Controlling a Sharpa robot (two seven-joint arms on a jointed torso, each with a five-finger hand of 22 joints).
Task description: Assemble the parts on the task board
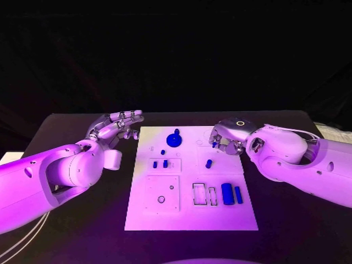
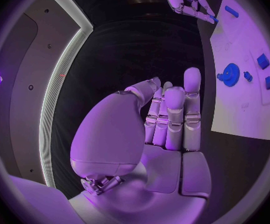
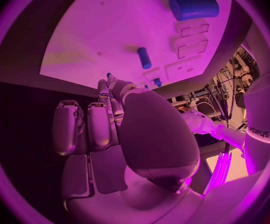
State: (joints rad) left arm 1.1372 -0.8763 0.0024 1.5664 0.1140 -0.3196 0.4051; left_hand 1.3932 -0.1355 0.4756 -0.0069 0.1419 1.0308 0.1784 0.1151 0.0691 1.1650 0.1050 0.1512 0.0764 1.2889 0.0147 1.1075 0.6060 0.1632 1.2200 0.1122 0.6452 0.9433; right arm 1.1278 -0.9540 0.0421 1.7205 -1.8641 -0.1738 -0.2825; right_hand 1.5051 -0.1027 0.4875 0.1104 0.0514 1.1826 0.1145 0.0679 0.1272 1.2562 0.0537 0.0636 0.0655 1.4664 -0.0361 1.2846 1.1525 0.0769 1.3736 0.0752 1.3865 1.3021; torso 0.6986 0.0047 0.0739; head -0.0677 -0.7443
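- Centrally on the black table [image 1: 73,124], the white task board [image 1: 190,181] lies with its long axis running away from the robot.
- Near its far end sits a round blue wheel-shaped part [image 1: 174,139], lying flat.
- Two small blue blocks [image 1: 160,164] stand side by side in a recessed panel on the board's left half; a short blue pin [image 1: 208,163] lies right of them, its axis roughly along the board.
- At the near right, a thick blue cylinder [image 1: 226,194] and a thinner blue rod [image 1: 238,194] lie parallel, lengthwise, beside a rectangular frame slot [image 1: 199,193].
- Left hand [image 1: 115,127] hovers off the board's far-left corner, fingers slightly curled and close together, holding nothing.
- Right hand [image 1: 226,138] is over the far-right corner, fingertips pinching a small blue piece [image 1: 215,144].
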